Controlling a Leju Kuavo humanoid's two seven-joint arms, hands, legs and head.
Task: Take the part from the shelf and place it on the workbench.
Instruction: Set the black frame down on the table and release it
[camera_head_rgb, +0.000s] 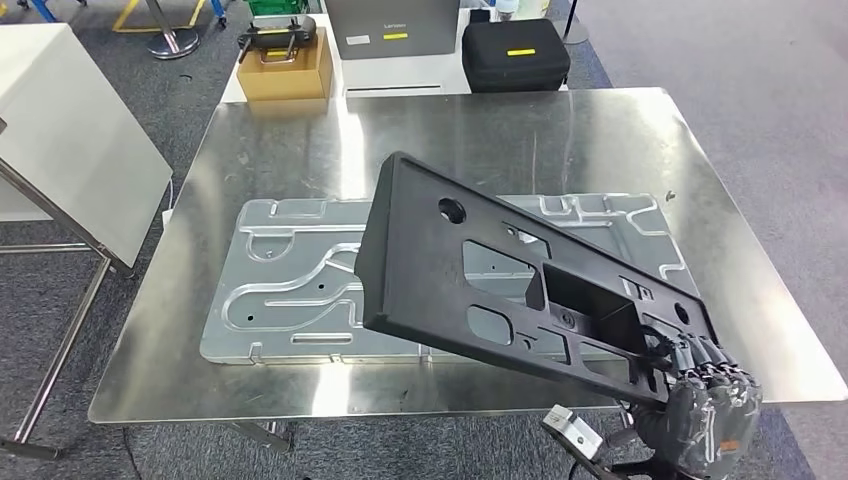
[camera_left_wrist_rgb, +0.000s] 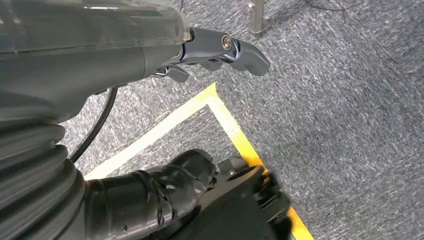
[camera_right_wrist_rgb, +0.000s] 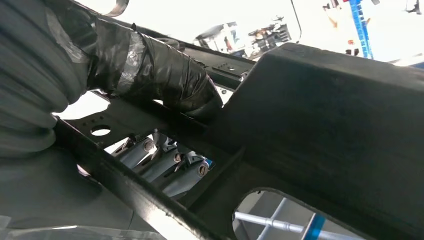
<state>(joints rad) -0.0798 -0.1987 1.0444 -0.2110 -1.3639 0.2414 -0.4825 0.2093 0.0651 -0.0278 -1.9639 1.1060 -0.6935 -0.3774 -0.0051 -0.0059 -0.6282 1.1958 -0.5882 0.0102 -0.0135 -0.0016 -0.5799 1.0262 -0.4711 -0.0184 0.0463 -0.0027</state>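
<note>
Part tilted above workbench — right robot hand gripping corner

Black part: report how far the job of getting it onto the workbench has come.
Done: the black part is off the shelf and over the workbench. In hand: the right hand grips its near end, holding it tilted above the silver panel, far end raised. Left: lowering it and letting go. The left hand hangs over the floor, holding nothing.

Head view looks down; both wrist views sit close behind hands.
</note>
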